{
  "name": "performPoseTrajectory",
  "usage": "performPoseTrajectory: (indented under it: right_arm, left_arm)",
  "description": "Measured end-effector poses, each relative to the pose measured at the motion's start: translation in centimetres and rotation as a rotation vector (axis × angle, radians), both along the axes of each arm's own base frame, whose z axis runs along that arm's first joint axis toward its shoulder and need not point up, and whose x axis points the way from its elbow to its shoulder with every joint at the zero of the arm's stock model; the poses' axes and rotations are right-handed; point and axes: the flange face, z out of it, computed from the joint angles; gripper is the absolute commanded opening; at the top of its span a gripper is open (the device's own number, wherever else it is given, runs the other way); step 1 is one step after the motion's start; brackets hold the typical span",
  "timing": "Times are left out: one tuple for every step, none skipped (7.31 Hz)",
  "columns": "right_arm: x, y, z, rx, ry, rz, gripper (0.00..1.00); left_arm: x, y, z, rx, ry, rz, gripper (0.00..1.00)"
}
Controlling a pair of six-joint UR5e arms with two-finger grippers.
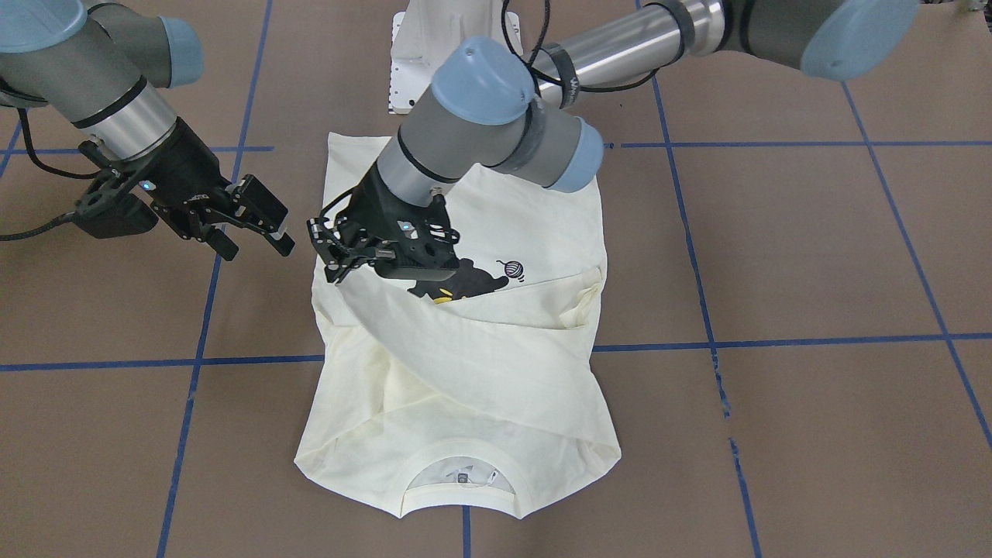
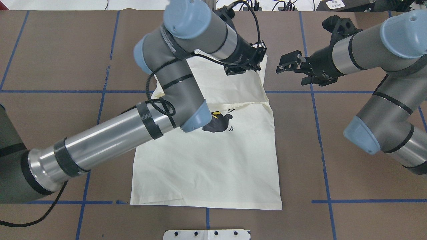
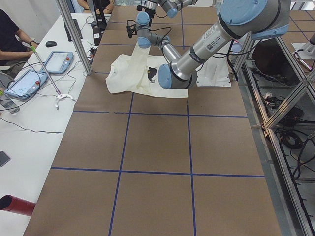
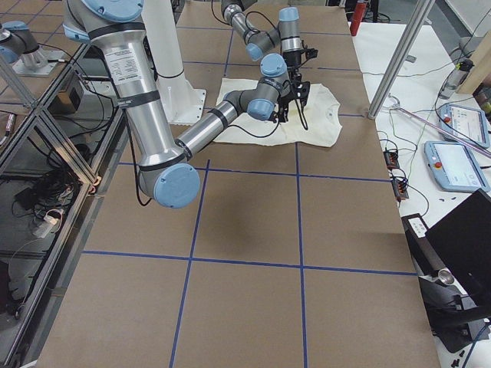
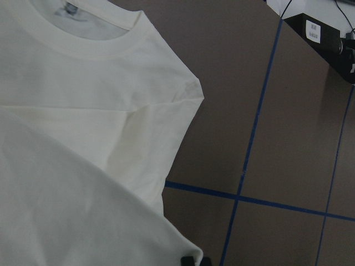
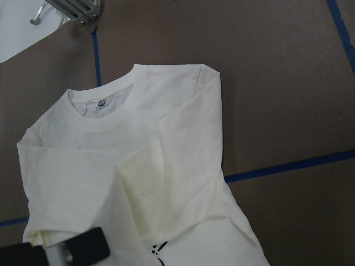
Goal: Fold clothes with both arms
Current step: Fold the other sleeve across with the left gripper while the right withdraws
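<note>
Cloth comes first for us: a cream T-shirt [image 1: 480,372] lies on the brown table [image 1: 814,256], its collar [image 1: 462,508] at the end away from the robot and its hem toward the white pedestal base [image 1: 434,54]. We see a sleeve cuff [image 1: 587,298] folded in over the shirt's body, close to the shirt's edge on the robot's left side. A black cartoon print [image 1: 465,283] sits near the shirt's middle, partly covered by a fold. The left arm [image 1: 496,116] stretches across above the shirt. Its left gripper [image 1: 337,260] is over the shirt's edge on the robot's right side, pinched tight on a flap of the cloth. From that grip we can follow a fold running slantwise down across the shirt, and in the side view from the robot's left the cloth rises off the table up to the fingers. The right arm [image 1: 116,101] stays off the shirt, on the robot's right side of it. We see the right gripper [image 1: 260,249] above bare table just beside the shirt's edge, near the left gripper, with its fingers spread apart and nothing between them. Blue tape lines [image 1: 775,341] cross the table around the shirt and run under it.
</note>
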Motion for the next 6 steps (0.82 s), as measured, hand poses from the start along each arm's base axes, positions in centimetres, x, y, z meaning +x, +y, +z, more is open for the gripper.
performPoseTrajectory:
  right_arm:
    - [0.4, -0.1, 0.4, 0.005, 0.008, 0.000, 1.00]
    - [0.6, -0.2, 0.7, 0.008, 0.015, 0.000, 1.00]
    - [0.6, -0.2, 0.9, 0.008, 0.019, -0.001, 1.00]
    - [0.7, -0.1, 1.3, 0.003, 0.024, -0.001, 1.00]
    - [0.7, 0.1, 1.9, -0.006, 0.031, -0.003, 1.00]
    - [0.2, 1.0, 2.8, -0.023, 0.041, -0.014, 1.00]
  left_arm:
    - [2.9, 1.2, 0.5, 0.013, 0.006, -0.024, 0.57]
    - [4.5, 2.0, 1.1, 0.019, 0.010, -0.031, 0.70]
    - [4.9, 2.3, 1.4, 0.021, 0.013, -0.034, 0.70]
    - [4.4, 2.1, 1.6, 0.023, 0.019, -0.043, 0.69]
    - [2.8, 1.7, 2.1, 0.028, 0.028, -0.056, 0.68]
    - [0.2, 1.7, 3.7, 0.030, 0.032, -0.060, 0.67]
